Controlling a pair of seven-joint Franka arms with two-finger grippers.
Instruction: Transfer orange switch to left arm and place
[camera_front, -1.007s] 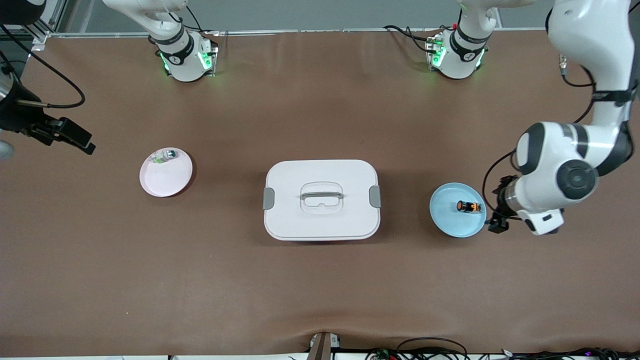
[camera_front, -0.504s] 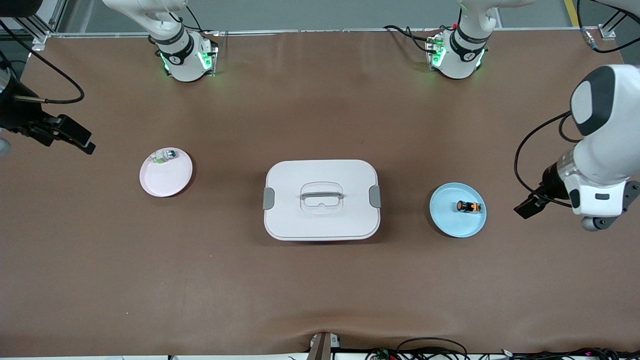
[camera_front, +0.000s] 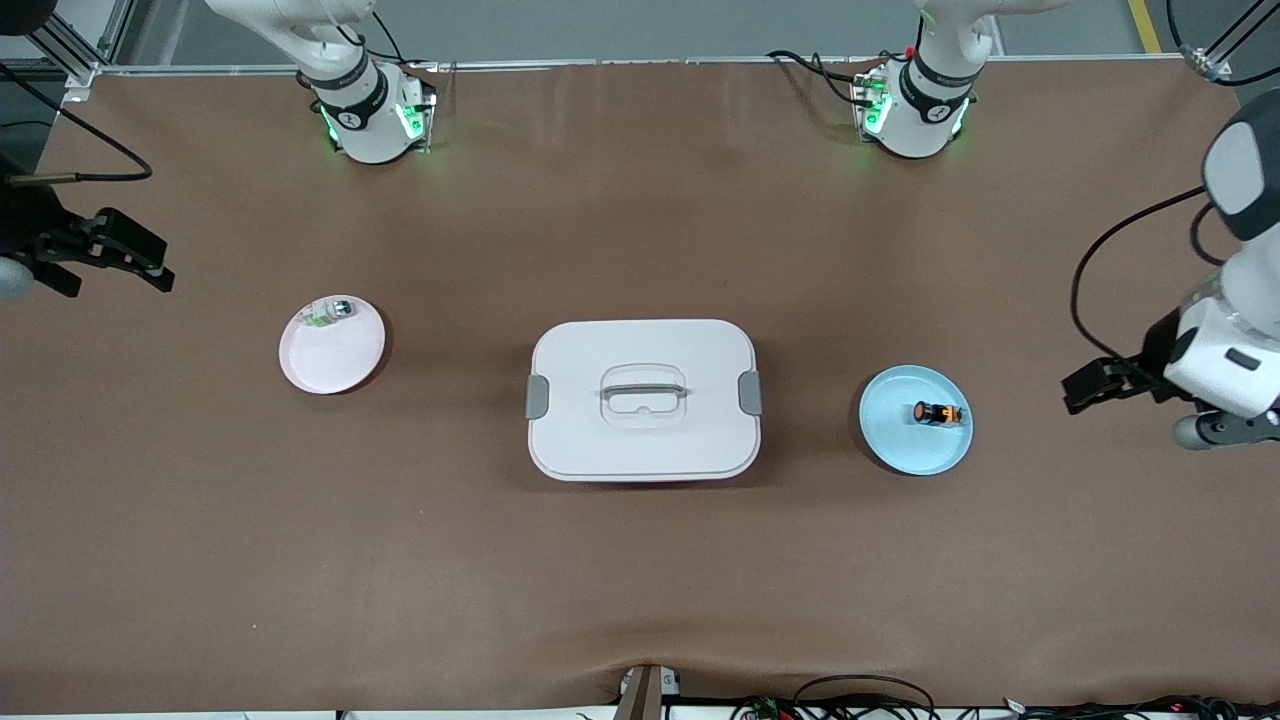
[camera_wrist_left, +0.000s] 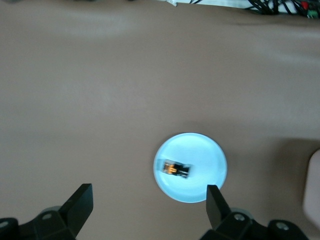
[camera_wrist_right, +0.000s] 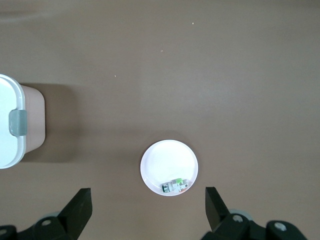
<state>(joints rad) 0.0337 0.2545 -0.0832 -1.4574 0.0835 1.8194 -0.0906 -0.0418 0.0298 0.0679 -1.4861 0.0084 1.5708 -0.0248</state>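
now orange switch (camera_front: 938, 412) on blue plate (camera_front: 900, 440); left hand (camera_front: 1098, 384) apart, open

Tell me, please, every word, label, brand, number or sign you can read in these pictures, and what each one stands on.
None can be read.
The arm bases carry a small dark mark each, too small to read.
The box, the blue plate with the orange switch, and the pink plate show no lettering.
The left gripper and right gripper show none either.
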